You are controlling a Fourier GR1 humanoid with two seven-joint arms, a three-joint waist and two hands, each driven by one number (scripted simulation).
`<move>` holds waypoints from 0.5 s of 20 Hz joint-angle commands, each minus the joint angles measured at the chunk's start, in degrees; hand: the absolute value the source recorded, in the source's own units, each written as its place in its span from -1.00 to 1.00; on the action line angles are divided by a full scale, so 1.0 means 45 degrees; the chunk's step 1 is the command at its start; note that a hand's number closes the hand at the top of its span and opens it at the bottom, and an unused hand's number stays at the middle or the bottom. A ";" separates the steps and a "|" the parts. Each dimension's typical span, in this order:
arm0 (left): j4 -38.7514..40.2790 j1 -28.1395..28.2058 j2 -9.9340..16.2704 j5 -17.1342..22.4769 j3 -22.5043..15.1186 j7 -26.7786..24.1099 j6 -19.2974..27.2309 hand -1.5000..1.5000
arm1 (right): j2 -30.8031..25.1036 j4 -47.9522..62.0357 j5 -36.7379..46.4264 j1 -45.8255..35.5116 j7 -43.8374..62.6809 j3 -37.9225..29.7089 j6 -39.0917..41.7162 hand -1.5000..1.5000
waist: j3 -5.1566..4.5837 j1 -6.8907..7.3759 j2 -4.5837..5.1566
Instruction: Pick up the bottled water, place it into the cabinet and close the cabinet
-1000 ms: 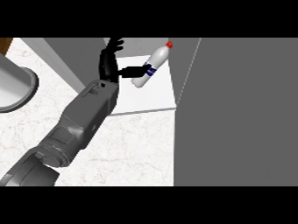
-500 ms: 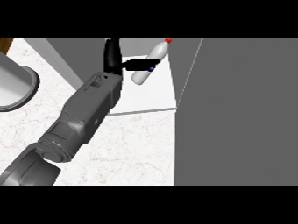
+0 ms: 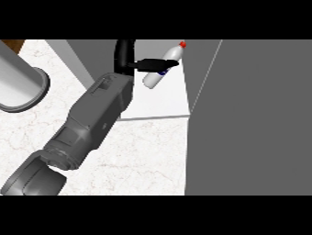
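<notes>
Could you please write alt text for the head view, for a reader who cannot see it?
A black hand on a grey forearm is beside a bottled water with a red cap, standing on the white shelf of an open cabinet. A large grey cabinet door fills the right side, and a white cylinder lies at the left on the marble counter.

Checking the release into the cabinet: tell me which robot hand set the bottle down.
Left. The left robot hand is beside the bottled water, which stands on the cabinet shelf; the right robot hand is not in view.
</notes>
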 commanded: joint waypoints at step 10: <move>-0.3156 0.2973 -0.0376 0.0665 -0.1532 0.0089 -0.0646 -1.00 | 0.0528 -0.1448 0.0231 0.0809 0.0955 0.1086 -0.0559 -1.00 | 0.0006 0.0527 -0.0322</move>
